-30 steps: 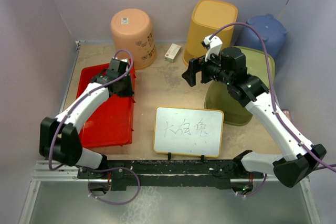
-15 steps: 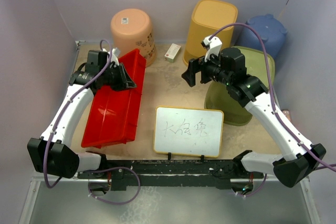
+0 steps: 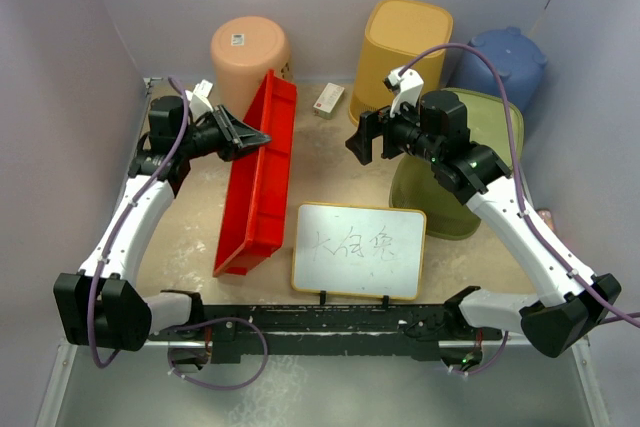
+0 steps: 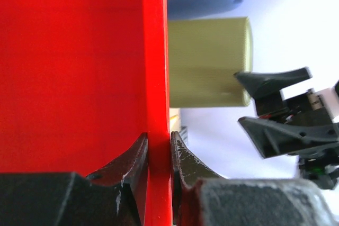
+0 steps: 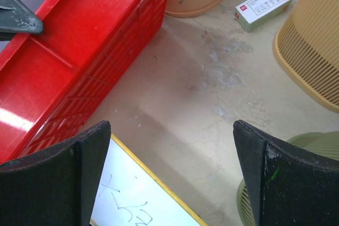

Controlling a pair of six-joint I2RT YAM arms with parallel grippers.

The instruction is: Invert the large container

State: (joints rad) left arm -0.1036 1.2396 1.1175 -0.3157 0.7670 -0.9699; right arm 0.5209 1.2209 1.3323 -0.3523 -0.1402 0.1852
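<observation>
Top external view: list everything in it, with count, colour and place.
crate: 1, red, left of centre, tipped up on one long edge
bucket: 1, peach, back left
yellow basket: 1, yellow, back centre
bin: 1, blue, back right corner
olive basket: 1, olive green, right side
small box: 1, white, at the back between bucket and yellow basket
whiteboard: 1, white with yellow frame, front centre
left tool: 1, black, shut on the crate's upper rim
right tool: 1, black, open, raised right of centre
</observation>
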